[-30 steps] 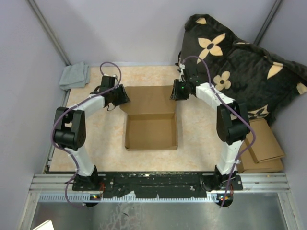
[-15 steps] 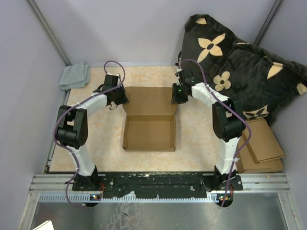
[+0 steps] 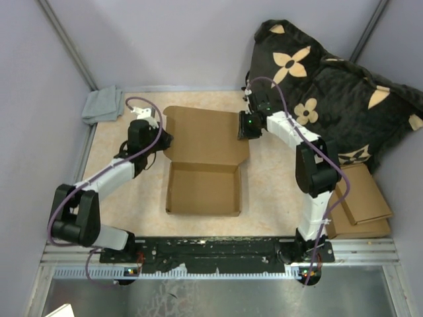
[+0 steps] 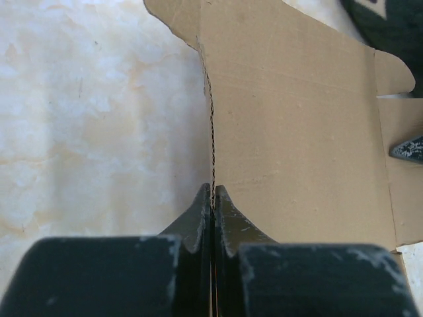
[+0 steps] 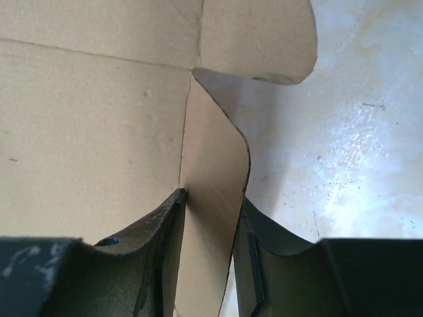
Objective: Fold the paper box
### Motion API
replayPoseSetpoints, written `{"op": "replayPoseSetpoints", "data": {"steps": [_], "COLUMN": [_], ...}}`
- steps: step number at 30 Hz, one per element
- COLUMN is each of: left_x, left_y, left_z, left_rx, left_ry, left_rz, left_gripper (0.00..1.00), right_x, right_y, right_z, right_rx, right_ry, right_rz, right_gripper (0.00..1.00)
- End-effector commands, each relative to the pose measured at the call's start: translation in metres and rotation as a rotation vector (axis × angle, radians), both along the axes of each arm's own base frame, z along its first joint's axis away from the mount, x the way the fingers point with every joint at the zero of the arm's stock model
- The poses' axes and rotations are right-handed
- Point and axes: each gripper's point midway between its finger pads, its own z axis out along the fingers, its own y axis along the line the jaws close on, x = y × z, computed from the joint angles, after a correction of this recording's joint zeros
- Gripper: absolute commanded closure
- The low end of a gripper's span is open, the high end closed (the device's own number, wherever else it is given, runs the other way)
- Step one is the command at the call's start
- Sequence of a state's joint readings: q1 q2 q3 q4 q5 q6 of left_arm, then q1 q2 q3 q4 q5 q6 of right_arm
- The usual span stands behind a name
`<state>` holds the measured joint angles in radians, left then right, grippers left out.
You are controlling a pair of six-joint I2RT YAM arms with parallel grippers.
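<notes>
Left gripper (image 4: 212,198) is clenched tight on the left flap edge of the paper box (image 3: 203,173). Right gripper (image 5: 210,203) is straddling its right flap. Left arm (image 3: 109,175) lies low, elbow out at near left. Right arm (image 3: 317,172) stands tall, forearm reaching far-left. The box sits mid-table (image 3: 271,191), tray near, lid open far.

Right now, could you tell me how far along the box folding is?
Done: the tray walls of the paper box stand. In hand: the left tool pinches the left edge of the lid; the right tool straddles its right flap. Left: tucking flaps, closing it.
</notes>
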<state>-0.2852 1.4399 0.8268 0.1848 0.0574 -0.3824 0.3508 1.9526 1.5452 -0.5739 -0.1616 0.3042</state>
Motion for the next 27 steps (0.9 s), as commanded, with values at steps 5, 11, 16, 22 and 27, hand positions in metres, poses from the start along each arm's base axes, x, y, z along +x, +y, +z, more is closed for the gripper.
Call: {"op": "replayPoseSetpoints", "data": {"steps": [5, 11, 16, 22, 27], "left_x": [-0.004, -0.014, -0.021, -0.022, -0.014], "left_y": [-0.004, -0.007, -0.013, -0.010, 0.010], "left_z": [0.060, 0.078, 0.101, 0.117, 0.118], "left_rx": [-0.018, -0.013, 0.006, 0.040, 0.114], "left_ry": [-0.294, -0.380, -0.449, -0.456, -0.356], "left_rz": [-0.016, -0.040, -0.064, -0.046, 0.058], "left_gripper": [1.00, 1.00, 0.84, 0.62, 0.55], "right_x": [0.014, 0.014, 0.014, 0.013, 0.004], "right_y": [-0.006, -0.006, -0.006, -0.010, -0.025], "right_z": [0.079, 0.097, 0.111, 0.154, 0.198], "right_rx": [0.026, 0.023, 0.028, 0.056, 0.069], "right_ry": [-0.173, -0.198, -0.237, -0.419, -0.654], "right_rz": [0.029, 0.053, 0.063, 0.054, 0.016], "right_gripper": [0.66, 0.75, 1.00, 1.00, 1.00]}}
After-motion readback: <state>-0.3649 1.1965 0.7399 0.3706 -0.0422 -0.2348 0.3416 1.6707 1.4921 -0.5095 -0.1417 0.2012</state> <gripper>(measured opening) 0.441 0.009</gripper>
